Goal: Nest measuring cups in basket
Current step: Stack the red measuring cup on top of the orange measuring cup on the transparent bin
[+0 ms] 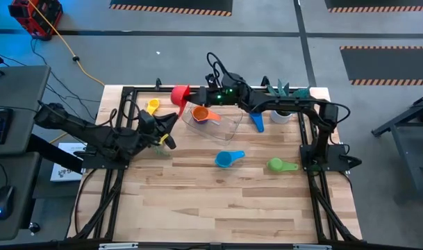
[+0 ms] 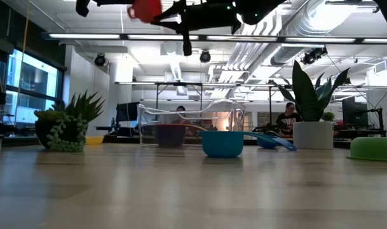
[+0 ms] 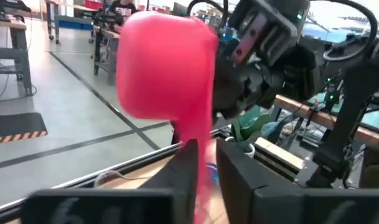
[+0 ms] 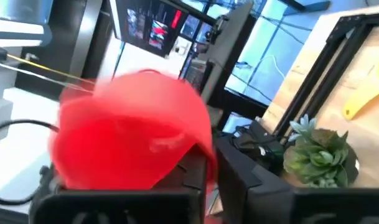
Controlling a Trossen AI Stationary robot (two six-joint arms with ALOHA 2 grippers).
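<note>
Overhead, both arms' fingers grip the red cup (image 1: 180, 94), handle toward left gripper (image 1: 171, 119).

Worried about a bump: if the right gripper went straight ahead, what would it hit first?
The red cup, close ahead of the right gripper, its handle held in the left gripper; they may already touch.

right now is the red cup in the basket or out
Out: the red cup is held in the air by the left gripper, beside the basket.

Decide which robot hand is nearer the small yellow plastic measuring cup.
Left. The left hand is close beside the yellow plastic measuring cup. The right hand is farther off, on the other side of the raised red plastic measuring cup.
</note>
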